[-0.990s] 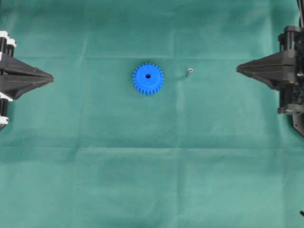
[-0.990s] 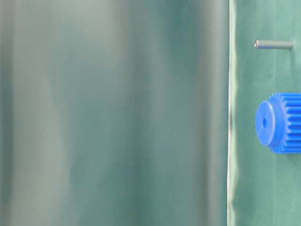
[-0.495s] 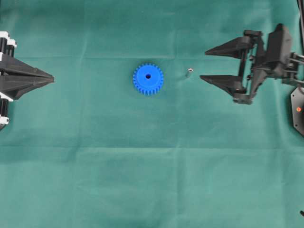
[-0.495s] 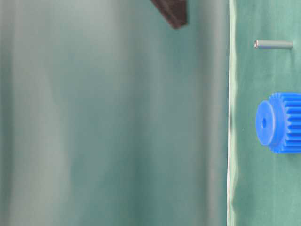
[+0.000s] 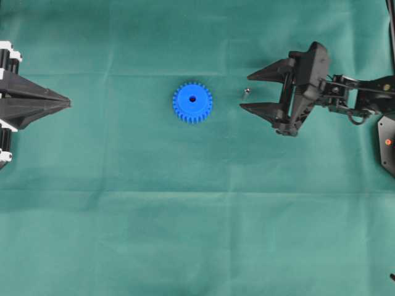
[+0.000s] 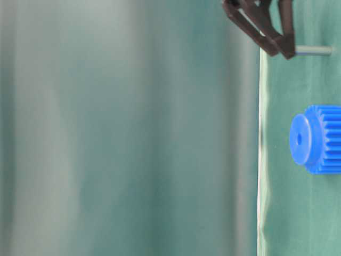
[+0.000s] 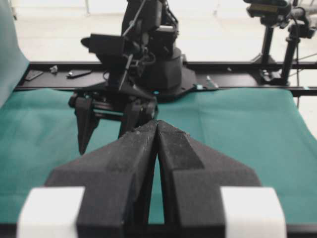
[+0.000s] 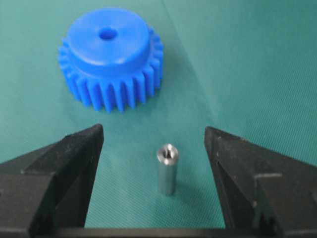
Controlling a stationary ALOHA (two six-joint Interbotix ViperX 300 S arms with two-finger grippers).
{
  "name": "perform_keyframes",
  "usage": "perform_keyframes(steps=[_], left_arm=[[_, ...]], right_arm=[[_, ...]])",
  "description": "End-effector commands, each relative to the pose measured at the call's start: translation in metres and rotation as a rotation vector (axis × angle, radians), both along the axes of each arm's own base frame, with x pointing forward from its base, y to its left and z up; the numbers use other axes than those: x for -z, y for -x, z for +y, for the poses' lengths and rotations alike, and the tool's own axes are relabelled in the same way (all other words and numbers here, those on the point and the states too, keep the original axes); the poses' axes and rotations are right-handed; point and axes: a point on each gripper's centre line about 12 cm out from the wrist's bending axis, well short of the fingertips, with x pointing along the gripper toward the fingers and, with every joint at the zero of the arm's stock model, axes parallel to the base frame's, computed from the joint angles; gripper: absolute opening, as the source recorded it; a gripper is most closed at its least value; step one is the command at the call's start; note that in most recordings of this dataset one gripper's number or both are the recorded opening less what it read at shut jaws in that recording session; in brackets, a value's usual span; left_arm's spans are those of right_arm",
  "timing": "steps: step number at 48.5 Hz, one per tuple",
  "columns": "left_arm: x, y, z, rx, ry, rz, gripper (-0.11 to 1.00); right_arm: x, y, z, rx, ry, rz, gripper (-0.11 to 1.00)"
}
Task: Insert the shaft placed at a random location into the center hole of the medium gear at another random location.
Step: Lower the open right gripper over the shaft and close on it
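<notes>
In the table-level view the blue gear (image 6: 317, 139) runs off the right edge, so only its hub and part of the teeth show. The pin (image 6: 314, 50) there is half covered by a dark fingertip of the right gripper (image 6: 277, 47), whose body is cut off by the top edge. From overhead the pin (image 5: 246, 93) is just a small grey speck. The left gripper (image 5: 62, 99) runs off the left edge.
</notes>
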Motion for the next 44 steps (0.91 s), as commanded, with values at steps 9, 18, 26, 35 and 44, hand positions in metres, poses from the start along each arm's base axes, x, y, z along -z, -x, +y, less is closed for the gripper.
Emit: perform_keyframes(steps=[9, 18, 26, 35, 44], left_arm=[[-0.0055, -0.0027, -0.0004, 0.002, -0.001, -0.003, 0.00], [-0.0056, -0.0024, -0.0004, 0.002, -0.002, -0.003, 0.00], [-0.0050, -0.0025, -0.0004, 0.002, -0.002, 0.002, 0.00], [-0.0047, -0.0027, -0.0004, 0.002, -0.003, 0.003, 0.00], [-0.0054, -0.0028, -0.0004, 0.002, -0.002, 0.002, 0.00]], right_arm=[[0.0038, -0.0041, -0.0044, 0.019, 0.007, -0.006, 0.78], [0.0036, -0.0050, -0.0046, 0.020, 0.006, -0.007, 0.71], [0.0036, -0.0050, -0.0046, 0.020, 0.006, -0.007, 0.55], [0.0042, -0.0041, -0.0041, 0.017, 0.007, -0.004, 0.14], [0.0041, -0.0049, -0.0043, 0.017, 0.006, -0.003, 0.14]])
